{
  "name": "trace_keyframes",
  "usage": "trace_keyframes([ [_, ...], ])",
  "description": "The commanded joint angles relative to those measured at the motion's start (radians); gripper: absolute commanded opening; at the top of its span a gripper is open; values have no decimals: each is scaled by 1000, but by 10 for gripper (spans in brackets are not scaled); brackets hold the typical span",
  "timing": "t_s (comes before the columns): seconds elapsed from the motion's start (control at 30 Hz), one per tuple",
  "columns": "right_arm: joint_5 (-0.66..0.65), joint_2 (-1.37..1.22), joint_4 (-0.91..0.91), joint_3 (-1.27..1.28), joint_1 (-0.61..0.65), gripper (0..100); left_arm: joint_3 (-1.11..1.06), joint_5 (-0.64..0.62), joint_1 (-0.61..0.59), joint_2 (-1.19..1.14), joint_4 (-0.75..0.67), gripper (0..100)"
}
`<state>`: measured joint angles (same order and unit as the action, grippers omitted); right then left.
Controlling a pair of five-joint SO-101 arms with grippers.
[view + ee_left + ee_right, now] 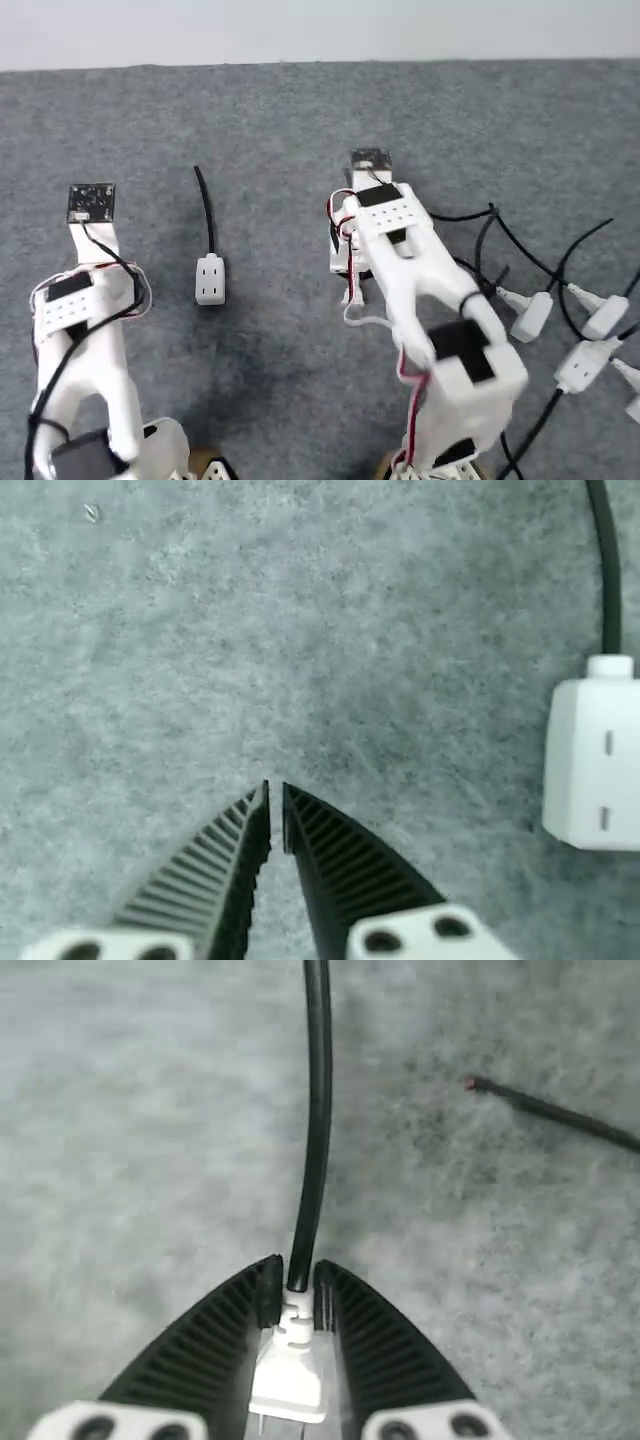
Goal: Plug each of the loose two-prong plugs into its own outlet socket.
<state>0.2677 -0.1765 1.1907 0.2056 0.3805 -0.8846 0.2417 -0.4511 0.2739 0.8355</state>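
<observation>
Left tool (275,792): fingers resting together, gripping nothing, hovering over the grey surface (280,110). White outlet socket (209,279): lying flat at that tool's 4 o'clock in the high view, black cord (206,210) trailing toward 12. Right tool (295,1272): clamping a white two-prong plug (289,1370), its cable (316,1110) running ahead. White outlet sockets with plugs (530,315) already in them: lying clustered at the surface's 4 o'clock edge.

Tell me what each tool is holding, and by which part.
The right tool holds a white two-prong plug, clamped on its body at the cord end; the black cord leads away. The left tool is shut on nothing.
</observation>
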Motion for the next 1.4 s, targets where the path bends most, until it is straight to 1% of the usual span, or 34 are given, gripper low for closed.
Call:
trace_keyframes([
  [0.0, -63, 234, 25, 9, 76, 8, 177, 14, 25, -153, 109, 13],
  [0.03, -81, 275, 27, 11, 99, 8, 229, 32, 28, -209, 150, 13],
  [0.17, -146, 407, -2, 35, 193, 8, 372, 221, 97, -365, 305, 13],
  [0.27, -120, 472, -41, 86, 257, 8, 387, 423, 164, -390, 379, 13],
  [0.37, -107, 521, -97, 172, 332, 8, 380, 555, 203, -391, 422, 12],
  [0.53, -106, 578, -220, 301, 437, 8, 381, 594, 224, -397, 442, 12],
  [0.63, -68, 585, -274, 336, 483, 8, 381, 608, 227, -399, 451, 12],
  [0.73, -61, 561, -297, 341, 487, 8, 377, 634, 229, -397, 457, 12],
  [0.83, -63, 522, -320, 341, 486, 8, 352, 726, 238, -388, 486, 12],
  [0.93, -64, 495, -331, 336, 486, 8, 328, 775, 253, -364, 505, 12],
  [1.13, -66, 513, -323, 336, 486, 8, 194, 878, 259, -232, 471, 12],
  [1.2, -66, 516, -321, 338, 486, 8, 143, 882, 279, -183, 445, 12],
  [1.37, -63, 516, -321, 338, 479, 8, 62, 878, 282, -89, 393, 12],
])
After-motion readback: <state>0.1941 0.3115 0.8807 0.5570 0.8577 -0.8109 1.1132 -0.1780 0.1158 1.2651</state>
